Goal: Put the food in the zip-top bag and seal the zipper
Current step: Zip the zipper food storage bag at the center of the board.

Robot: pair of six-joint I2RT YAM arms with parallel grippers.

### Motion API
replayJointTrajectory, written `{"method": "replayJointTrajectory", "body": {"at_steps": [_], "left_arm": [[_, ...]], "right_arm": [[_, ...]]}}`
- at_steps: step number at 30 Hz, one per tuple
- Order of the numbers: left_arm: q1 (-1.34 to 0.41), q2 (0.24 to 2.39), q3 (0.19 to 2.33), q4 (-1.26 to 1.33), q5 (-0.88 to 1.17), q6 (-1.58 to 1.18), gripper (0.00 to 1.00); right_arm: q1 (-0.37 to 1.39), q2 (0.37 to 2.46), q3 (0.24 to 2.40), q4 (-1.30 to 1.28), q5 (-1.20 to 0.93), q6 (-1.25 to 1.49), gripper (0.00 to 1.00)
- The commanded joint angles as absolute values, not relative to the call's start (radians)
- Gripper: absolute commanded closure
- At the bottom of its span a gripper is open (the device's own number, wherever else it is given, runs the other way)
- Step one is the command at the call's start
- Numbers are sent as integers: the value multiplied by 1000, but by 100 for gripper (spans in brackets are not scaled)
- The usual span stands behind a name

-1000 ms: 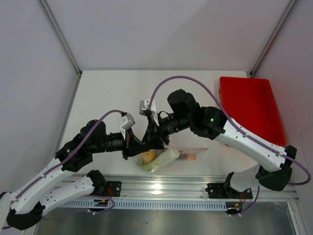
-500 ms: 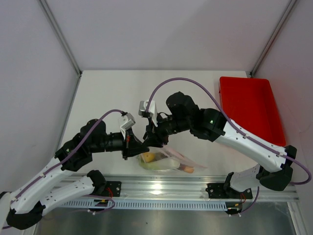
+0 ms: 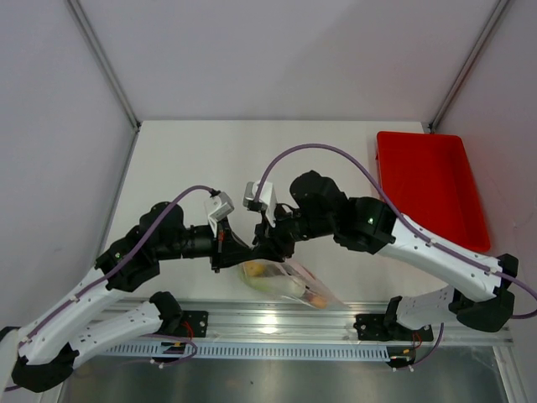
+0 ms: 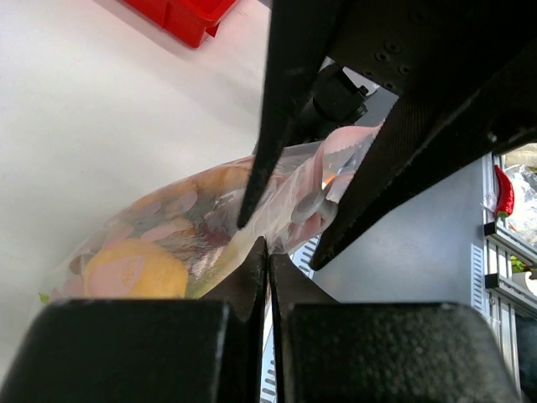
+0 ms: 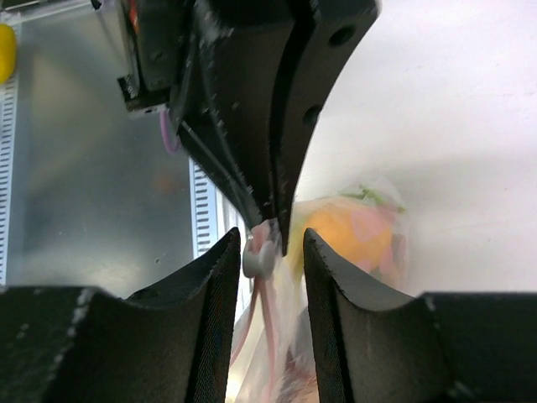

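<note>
The clear zip-top bag (image 3: 289, 284) hangs between my two grippers over the table's near edge, with the food inside. A yellow lemon (image 4: 134, 269) shows through the plastic, as do green leaves (image 5: 369, 195). My left gripper (image 4: 268, 252) is shut, pinching the bag's top edge; in the top view its fingers sit over the bag's upper left end. My right gripper (image 5: 273, 239) is open, its fingers straddling the grey slider (image 5: 256, 256) on the pinkish zipper (image 5: 268, 336), right below the left gripper's tips. The other foods are blurred inside.
A red tray (image 3: 428, 185) stands at the back right of the white table. The metal rail (image 3: 277, 323) and the arm bases run along the near edge, just below the hanging bag. Grey walls enclose the table on three sides.
The bag lay flat, stretching to the right; now its free end has swung down toward the near edge. The right gripper has shifted slightly to the right.
</note>
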State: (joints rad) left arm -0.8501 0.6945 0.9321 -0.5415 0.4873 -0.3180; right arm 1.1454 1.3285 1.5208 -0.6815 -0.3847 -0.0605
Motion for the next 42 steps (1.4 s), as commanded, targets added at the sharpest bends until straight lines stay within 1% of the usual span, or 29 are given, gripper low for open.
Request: {"method": "replayJointTrajectory", "body": {"at_steps": [1,6,7,10,12,13,16,25,26,28,31,32,35,38,42], "left_arm": [[-844,696,985,-517,517,-339,99],[-844,698,989,-515,520,-337,99],[-844,696,991,-515,519,-341,99],[-844,698,989,-515,523,-342,99],[-844,698,992,-515,526,-344,99],[-844,698,996,-514,526,-344,100],[-844,696,989,-514,535,-344,99],[-844,684,983,-509,560,-315,100],[-844,675,976,-506,554,-311,92],[-844,669,971,-499,549,-295,81],[-844,667,960,-480,571,-276,75],[-844,667,956,-473,574,-273,71],[-844,670,939,-440,601,-268,64],[-844,681,934,-403,620,-273,63],[-844,722,946,-405,624,-268,67]], "right_arm": [[1175,1281,1502,-657,-338,-20,62],[1192,1252,1474,-643,-311,-5,63],[1192,1247,1470,-632,-307,-5,66],[1192,1238,1468,-623,-295,-5,68],[1192,1242,1470,-620,-284,-5,78],[1192,1243,1473,-614,-276,-5,87],[1190,1250,1471,-606,-252,-5,100],[1169,1281,1483,-612,-276,35,100],[1152,1279,1483,-611,-288,40,100],[1138,1273,1485,-601,-328,52,100],[1106,1270,1491,-595,-362,69,100],[1097,1272,1496,-595,-395,72,100],[1075,1279,1511,-601,-445,75,100],[1063,1285,1519,-609,-463,77,100],[1054,1287,1523,-600,-492,83,100]]}}
